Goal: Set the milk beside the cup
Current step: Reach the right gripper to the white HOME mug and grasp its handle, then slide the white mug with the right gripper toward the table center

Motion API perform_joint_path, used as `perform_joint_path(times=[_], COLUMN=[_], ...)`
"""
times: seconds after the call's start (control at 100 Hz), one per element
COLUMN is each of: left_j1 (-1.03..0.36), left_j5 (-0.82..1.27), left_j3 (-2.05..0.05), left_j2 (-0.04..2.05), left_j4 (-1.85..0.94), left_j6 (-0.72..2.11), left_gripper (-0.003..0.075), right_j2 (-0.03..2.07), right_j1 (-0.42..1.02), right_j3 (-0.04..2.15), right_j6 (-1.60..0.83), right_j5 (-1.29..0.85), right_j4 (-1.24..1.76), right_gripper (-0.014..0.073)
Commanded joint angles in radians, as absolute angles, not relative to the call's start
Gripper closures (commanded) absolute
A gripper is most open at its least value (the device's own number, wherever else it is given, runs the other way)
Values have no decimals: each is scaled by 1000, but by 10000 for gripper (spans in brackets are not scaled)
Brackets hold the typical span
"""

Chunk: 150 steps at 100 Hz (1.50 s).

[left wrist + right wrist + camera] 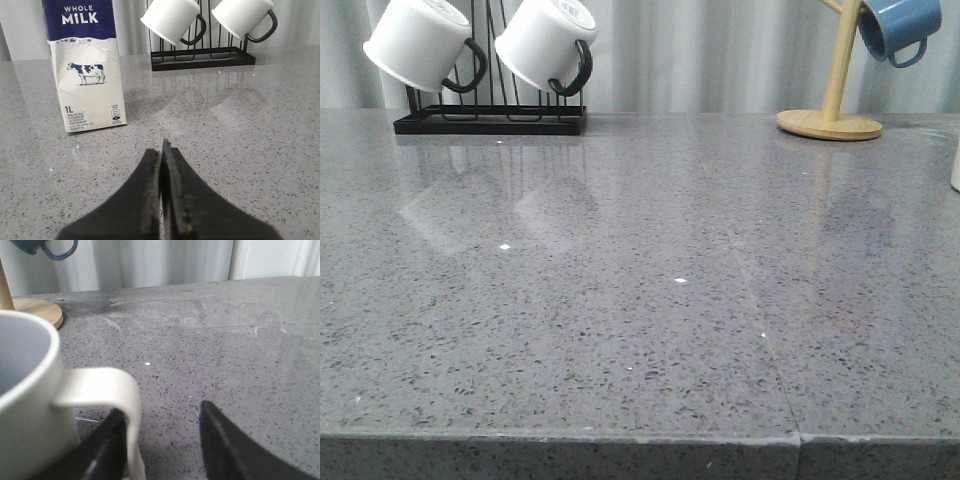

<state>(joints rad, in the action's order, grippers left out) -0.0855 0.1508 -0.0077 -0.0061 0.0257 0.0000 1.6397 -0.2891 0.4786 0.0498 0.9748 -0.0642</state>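
Note:
The milk, a tall carton with a blue "WHOLE MILK" top and a cow picture, stands upright on the grey table in the left wrist view. My left gripper is shut and empty, a short way in front of the carton. The cup, a white mug with a greyish inside, fills the near side of the right wrist view; its lettering is hidden. My right gripper is open, and the cup's white handle overlaps the inner side of one finger. A white sliver shows at the front view's right edge. Neither gripper shows in the front view.
A black rack with two plain white mugs with black handles stands at the back left; it also shows in the left wrist view. A wooden stand with a blue mug is at the back right.

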Motion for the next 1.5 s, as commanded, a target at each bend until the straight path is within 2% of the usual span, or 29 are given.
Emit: perform_joint_path(times=[0.0, 0.09, 0.15, 0.27, 0.58, 0.81, 1.08, 1.49], left_j1=[-88, -88, -88, -88, -88, -88, -88, -88], left_j5=[78, 78, 78, 78, 78, 78, 78, 78], left_j3=[54, 54, 54, 54, 54, 54, 54, 54], left_j2=[-35, -35, -35, -35, -35, -35, -35, -35], left_j4=[25, 25, 25, 25, 25, 25, 25, 25], left_j6=[-9, -9, -9, -9, -9, -9, -9, -9], left_gripper=[741, 741, 741, 741, 741, 741, 741, 741], right_j2=[1613, 1613, 1613, 1613, 1544, 1492, 1503, 1657], right_j1=[-286, -286, -286, -286, -252, -95, 134, 288], right_j3=[507, 509, 509, 509, 511, 527, 631, 763], right_j6=[43, 43, 43, 43, 51, 51, 51, 51], right_j5=[1037, 1016, 996, 979, 984, 972, 858, 868], right_j4=[-74, -74, -74, -74, -169, -176, -176, -175], right_gripper=[363, 504, 568, 640, 641, 641, 641, 641])
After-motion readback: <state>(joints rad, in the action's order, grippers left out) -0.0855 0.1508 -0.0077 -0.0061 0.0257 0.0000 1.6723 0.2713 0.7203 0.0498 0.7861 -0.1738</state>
